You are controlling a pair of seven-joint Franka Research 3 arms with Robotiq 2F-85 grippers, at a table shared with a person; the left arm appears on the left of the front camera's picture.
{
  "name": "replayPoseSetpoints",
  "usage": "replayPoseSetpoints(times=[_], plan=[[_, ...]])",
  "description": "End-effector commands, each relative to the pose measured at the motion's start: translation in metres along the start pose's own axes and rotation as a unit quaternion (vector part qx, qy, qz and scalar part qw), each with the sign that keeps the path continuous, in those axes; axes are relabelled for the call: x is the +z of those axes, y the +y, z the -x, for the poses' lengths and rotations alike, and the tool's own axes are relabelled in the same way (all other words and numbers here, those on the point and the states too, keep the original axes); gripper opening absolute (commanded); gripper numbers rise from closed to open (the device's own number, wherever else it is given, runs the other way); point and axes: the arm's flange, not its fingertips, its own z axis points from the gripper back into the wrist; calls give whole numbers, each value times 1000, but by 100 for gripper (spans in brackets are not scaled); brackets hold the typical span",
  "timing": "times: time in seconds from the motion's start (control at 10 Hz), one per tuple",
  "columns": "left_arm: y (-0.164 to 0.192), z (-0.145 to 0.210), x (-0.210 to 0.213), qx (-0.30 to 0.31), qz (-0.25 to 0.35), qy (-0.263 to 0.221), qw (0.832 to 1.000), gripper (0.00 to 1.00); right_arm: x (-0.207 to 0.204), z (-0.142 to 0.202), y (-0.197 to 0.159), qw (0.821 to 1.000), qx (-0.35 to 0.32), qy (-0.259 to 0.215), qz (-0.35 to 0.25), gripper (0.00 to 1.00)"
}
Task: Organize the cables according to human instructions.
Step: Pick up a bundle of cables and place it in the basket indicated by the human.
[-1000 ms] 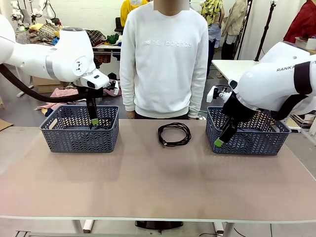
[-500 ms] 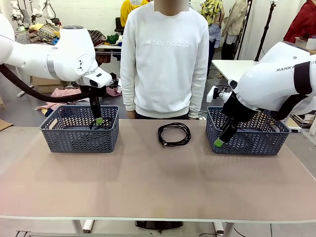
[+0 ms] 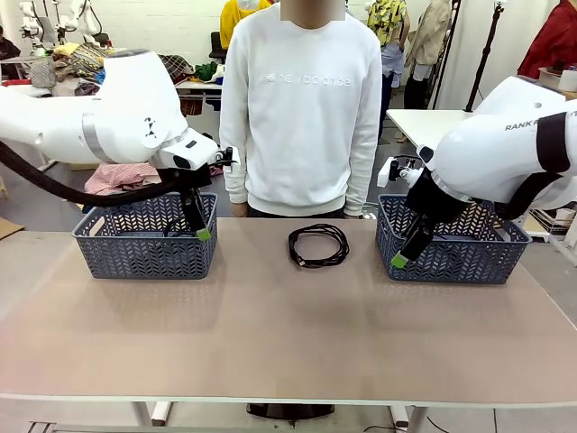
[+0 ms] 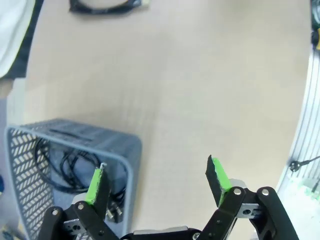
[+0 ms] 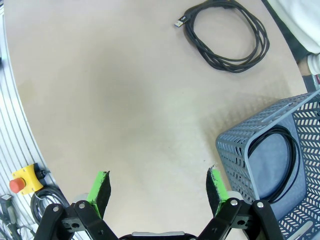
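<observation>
Room: you had bare bench (image 3: 270, 343) clear to its near edge.
Loose cable (image 3: 318, 244): flat coil mid-bench between the left basket (image 3: 135, 257) and right basket (image 3: 469, 262), slightly wider across the bench, plug end towards the robot's left.
Coiled cables (image 4: 70, 165): inside both baskets.
Writing: "RANKA" on the right arm (image 3: 514, 153); "new balance" on the person's sweatshirt (image 3: 302, 135).
Left fingers (image 3: 204, 234): spread wide, empty, over the left basket's right rim.
Right fingers (image 3: 399, 261): spread wide, empty, by the right basket's near-left corner.

Held both arms low and forward, jaws wide apart, nothing gripped.
Bent the white left arm (image 3: 117, 108) in from the left side, elbow raised, and pointed its black two-finger left gripper (image 3: 200, 231) steeply downward, tips tilted a little toward the middle, green pads (image 4: 95, 185) spread wide with nothing between them. Curled the white right arm (image 3: 505, 153) in from the right side and angled its matching right gripper (image 3: 401, 260) down and toward the middle, likewise spread wide and empty.
</observation>
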Motion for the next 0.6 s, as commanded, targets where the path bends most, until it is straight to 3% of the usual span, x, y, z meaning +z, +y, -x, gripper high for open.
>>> replayPoseSetpoints(times=[0.0,0.5], plan=[[-23,12,0,-19,-1,-41,999,100,1,-1,0,1000,-1,-1,1,100],[-59,12,-28,-19,15,-68,997,100,1,-1,0,1000,-1,-1,1,100]])
